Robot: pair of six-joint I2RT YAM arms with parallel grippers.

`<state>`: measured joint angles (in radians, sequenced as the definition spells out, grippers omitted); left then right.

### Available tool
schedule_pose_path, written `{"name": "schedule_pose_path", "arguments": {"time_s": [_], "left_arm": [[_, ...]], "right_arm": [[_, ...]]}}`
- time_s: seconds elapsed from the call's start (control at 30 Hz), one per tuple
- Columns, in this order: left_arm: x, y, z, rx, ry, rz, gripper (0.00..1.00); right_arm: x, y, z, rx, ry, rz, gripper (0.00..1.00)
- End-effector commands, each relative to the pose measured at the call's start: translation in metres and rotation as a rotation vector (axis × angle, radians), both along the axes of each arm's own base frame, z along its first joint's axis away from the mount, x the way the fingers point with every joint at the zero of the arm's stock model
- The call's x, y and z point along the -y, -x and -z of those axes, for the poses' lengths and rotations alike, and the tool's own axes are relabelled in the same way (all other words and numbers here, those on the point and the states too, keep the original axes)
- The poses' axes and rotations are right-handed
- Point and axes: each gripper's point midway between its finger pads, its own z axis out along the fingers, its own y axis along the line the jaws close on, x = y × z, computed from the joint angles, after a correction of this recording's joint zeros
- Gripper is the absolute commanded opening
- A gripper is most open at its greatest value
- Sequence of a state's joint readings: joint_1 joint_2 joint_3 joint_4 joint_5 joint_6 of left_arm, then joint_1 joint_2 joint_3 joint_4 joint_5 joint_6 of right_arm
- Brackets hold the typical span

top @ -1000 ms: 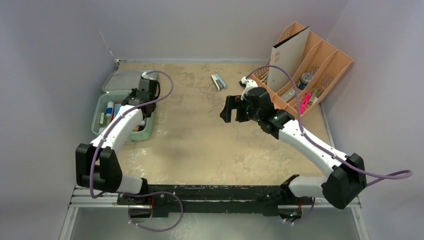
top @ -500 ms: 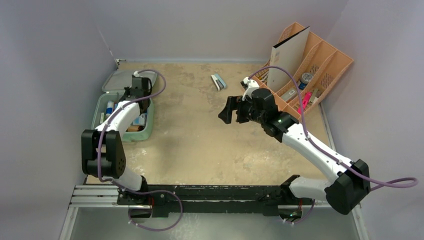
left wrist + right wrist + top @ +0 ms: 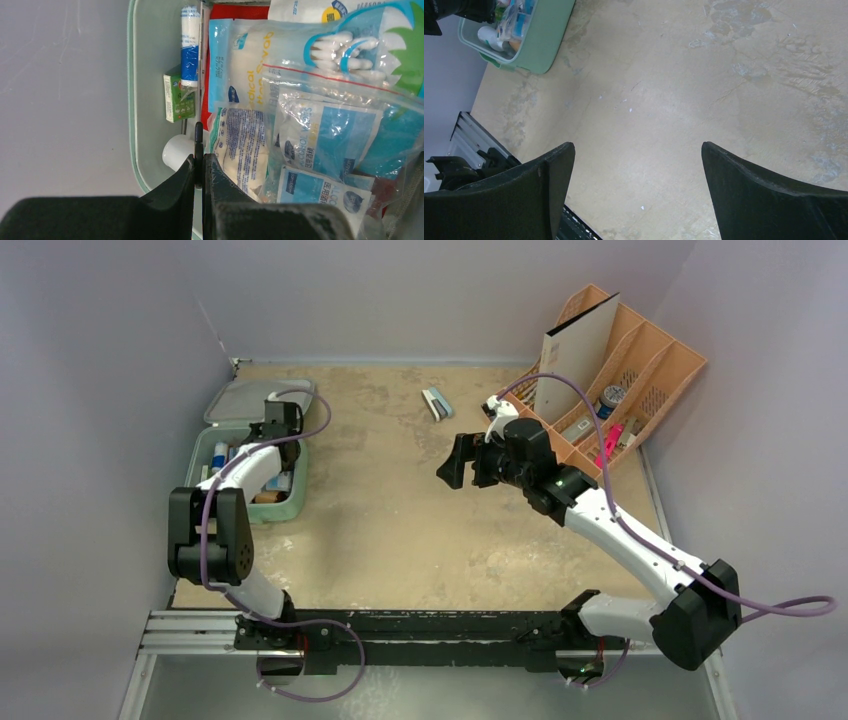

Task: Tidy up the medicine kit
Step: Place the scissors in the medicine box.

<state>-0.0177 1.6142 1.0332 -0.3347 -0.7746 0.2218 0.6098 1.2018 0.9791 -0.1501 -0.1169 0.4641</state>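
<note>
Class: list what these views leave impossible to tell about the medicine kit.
- Top view: medicine kit contents, too small and covered by the left arm.
- Left wrist: whether the left gripper pinches the thin rod; its fingers hide the contact.
- Right wrist: most of the kit, cut off by the top-left corner.
</note>
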Motion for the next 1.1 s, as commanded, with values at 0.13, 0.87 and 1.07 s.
{"name": "schedule_pose_path", "arguments": {"time_s": [0.13, 0.87, 1.07], "left_arm": [[-0.006, 0.002, 0.014, -0.016, -0.022, -0.030, 0.00], [0.020, 0.001, -0.028, 0.099, 0.192, -0.080, 0.38], [0.058, -0.003, -0.035, 0.094, 0.430, -0.007, 0.39]], "right_arm": [[-0.006, -0.003, -0.011, 0.034, -0.035, -0.011, 0.99], [-0.002, -0.001, -0.006, 0.032, -0.021, -0.003, 0.99], [-0.003, -0.003, -0.006, 0.037, -0.017, -0.008, 0.99]]}}
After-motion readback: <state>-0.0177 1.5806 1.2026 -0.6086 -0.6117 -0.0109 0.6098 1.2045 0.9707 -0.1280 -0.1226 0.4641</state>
